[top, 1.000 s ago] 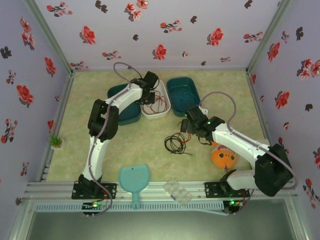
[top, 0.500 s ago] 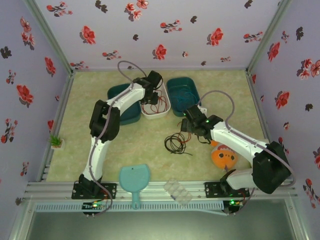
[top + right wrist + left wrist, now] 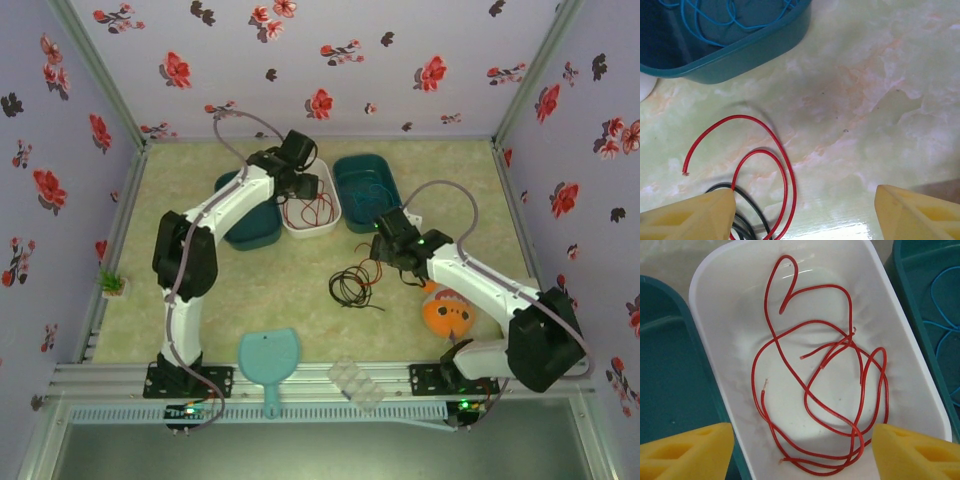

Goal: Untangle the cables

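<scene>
**Three viewpoints, two overlaps**

The whole table (image 3: pixel 300 300) is taken in from high above and behind the arm bases, looking down and forward from afar. The left wrist view is aimed steeply down at close range. The fingers of the left gripper (image 3: pixel 802 426) are seen at its lower corners, with the white tray (image 3: pixel 715 340) framed between and beyond them. The right wrist view is held low over the tabletop, with the fingers of the right gripper (image 3: pixel 805 190) likewise at the bottom corners and a teal tray (image 3: pixel 740 55) beyond the fingertips. That tray is also caught outside one finger in the left wrist view, and both trays are shared with the overhead view.
</scene>
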